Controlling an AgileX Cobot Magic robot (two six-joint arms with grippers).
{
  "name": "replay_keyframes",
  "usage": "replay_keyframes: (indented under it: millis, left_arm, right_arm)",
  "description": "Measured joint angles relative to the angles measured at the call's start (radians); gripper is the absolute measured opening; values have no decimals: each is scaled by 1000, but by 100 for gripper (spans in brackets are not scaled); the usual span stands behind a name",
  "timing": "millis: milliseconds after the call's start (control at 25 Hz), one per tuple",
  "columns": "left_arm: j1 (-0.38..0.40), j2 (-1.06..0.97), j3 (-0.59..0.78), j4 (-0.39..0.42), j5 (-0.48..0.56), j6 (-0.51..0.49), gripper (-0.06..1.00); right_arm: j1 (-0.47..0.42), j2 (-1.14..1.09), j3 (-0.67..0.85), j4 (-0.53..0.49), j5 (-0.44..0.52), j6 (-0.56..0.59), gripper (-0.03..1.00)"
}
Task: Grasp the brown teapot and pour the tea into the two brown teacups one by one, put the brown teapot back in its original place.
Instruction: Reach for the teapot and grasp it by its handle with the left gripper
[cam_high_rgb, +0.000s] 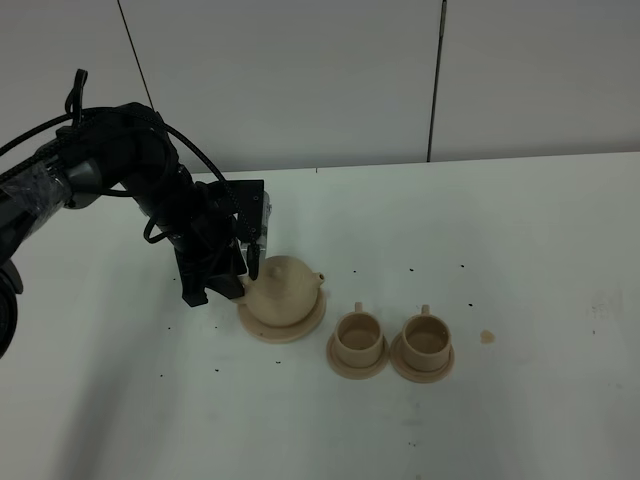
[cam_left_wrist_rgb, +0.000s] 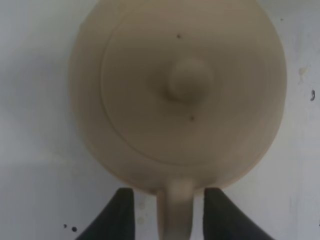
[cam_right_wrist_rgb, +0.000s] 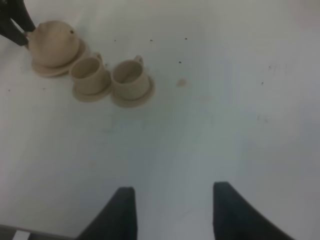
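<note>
The brown teapot stands upright on its wide saucer, the original place, left of centre on the table. My left gripper is at the pot's left side. In the left wrist view the left gripper is open, one dark finger on each side of the loop handle, with a thin gap on both sides. The two brown teacups sit on small saucers to the right of the pot. My right gripper is open over bare table, far from the teapot and cups.
The white table carries small dark specks and a tan stain right of the cups. A white panelled wall runs behind the table's far edge. The left arm with its cables reaches in from the left.
</note>
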Motion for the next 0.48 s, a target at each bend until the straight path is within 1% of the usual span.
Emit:
replay_keyframes:
  millis: [360, 480]
  left_arm:
    - [0, 0, 0, 0, -1, 1, 27]
    - [0, 0, 0, 1, -1, 1, 24]
  right_arm:
    - [0, 0, 0, 0, 0, 0, 35]
    - [0, 0, 0, 0, 0, 0, 35]
